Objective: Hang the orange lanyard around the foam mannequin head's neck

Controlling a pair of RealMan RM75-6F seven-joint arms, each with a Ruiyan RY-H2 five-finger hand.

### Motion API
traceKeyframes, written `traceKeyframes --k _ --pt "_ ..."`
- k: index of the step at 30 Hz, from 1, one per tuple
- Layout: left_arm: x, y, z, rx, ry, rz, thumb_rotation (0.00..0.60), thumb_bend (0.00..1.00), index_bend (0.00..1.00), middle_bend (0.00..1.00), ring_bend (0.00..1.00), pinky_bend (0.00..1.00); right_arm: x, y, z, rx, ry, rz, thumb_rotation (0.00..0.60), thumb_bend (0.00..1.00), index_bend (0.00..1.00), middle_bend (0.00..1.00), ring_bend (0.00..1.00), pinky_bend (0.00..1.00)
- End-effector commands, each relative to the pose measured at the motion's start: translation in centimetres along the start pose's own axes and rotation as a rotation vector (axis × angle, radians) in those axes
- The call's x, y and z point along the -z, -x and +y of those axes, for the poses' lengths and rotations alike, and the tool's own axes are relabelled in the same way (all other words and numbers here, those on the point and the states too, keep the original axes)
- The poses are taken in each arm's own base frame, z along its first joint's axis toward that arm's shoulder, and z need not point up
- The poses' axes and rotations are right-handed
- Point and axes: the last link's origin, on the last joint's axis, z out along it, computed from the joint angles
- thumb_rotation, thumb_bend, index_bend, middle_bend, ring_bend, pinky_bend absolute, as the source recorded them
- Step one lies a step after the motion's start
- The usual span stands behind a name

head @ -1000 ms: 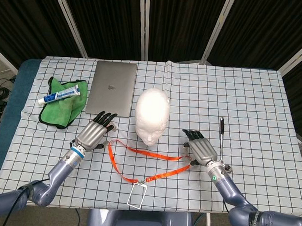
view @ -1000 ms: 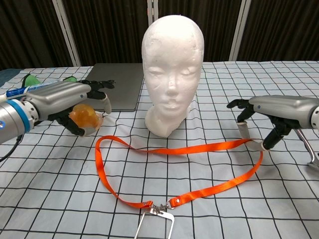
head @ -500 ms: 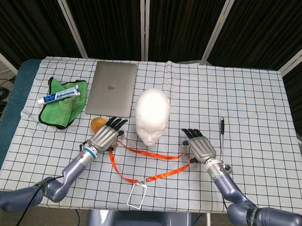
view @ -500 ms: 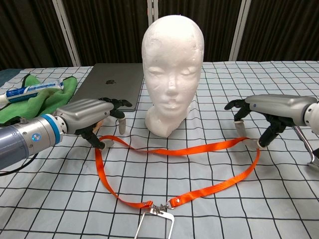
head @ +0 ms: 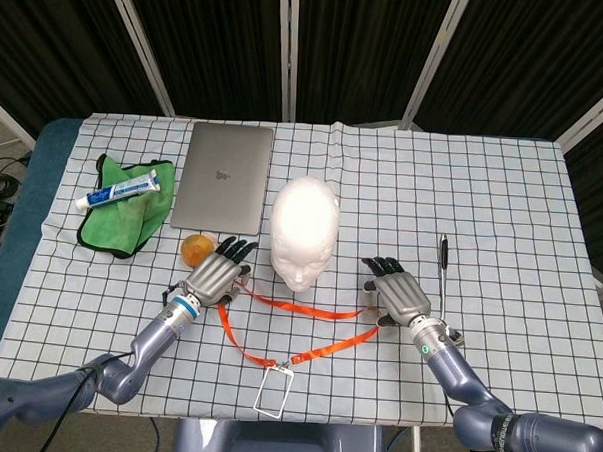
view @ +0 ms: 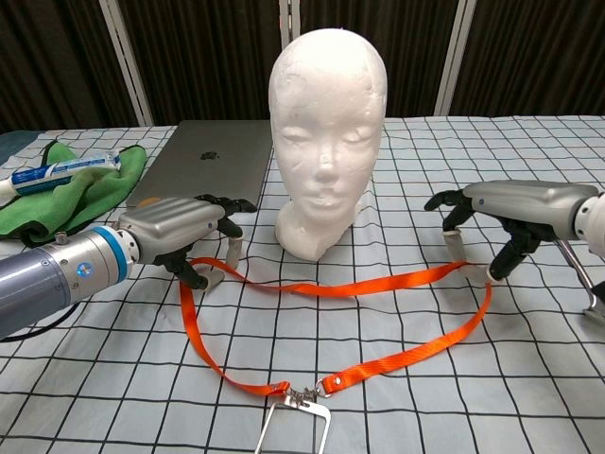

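The white foam mannequin head [head: 304,231] [view: 326,142] stands upright mid-table, facing me. The orange lanyard [head: 308,311] [view: 331,284] lies in a loop in front of it, its clip and clear badge holder [head: 272,390] [view: 293,430] nearest me. My left hand [head: 217,272] [view: 184,241] reaches palm-down to the table at the loop's left end, fingers apart, thumb by the strap. My right hand [head: 397,293] [view: 506,213] arches over the loop's right end, its thumb and fingers pinching the strap.
A closed grey laptop [head: 224,178] lies behind the left hand. A green cloth [head: 122,218] with a toothpaste tube [head: 123,190] is at far left. An orange ball [head: 193,247] sits just left of the left hand. A long metal utensil with a black handle lies right of the right hand.
My left hand moved right from over the orange ball to the lanyard's left end, uncovering the ball. The right hand barely shifted; the strap's right bend slid slightly inward.
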Motion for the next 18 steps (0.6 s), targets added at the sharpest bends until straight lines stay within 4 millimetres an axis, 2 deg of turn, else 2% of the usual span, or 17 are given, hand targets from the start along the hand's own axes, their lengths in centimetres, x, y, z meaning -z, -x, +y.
traceKeyframes --k 1,4,11,18 --pt "0.0 0.1 0.1 -0.008 -0.001 0.001 0.6 0.48 0.57 0.0 0.0 0.0 0.0 0.0 0.0 0.004 -0.003 -0.001 0.6 0.62 0.72 0.06 0.0 0.0" --pt "0.0 0.0 0.3 -0.005 0.0 0.006 0.6 0.48 0.63 0.0 0.0 0.0 0.1 0.0 -0.2 0.001 -0.007 0.0 0.6 0.62 0.72 0.06 0.0 0.0" --pt "0.5 -0.5 0.2 0.005 0.003 0.033 0.6 0.48 0.69 0.0 0.0 0.0 0.6 -0.1 -0.2 0.004 -0.017 0.006 0.6 0.62 0.73 0.06 0.0 0.0" --pt "2.5 -1.8 -1.0 0.027 0.01 0.078 0.6 0.53 0.72 0.0 0.0 0.0 1.9 -0.7 -0.5 0.012 -0.052 0.023 0.6 0.62 0.73 0.07 0.0 0.0"
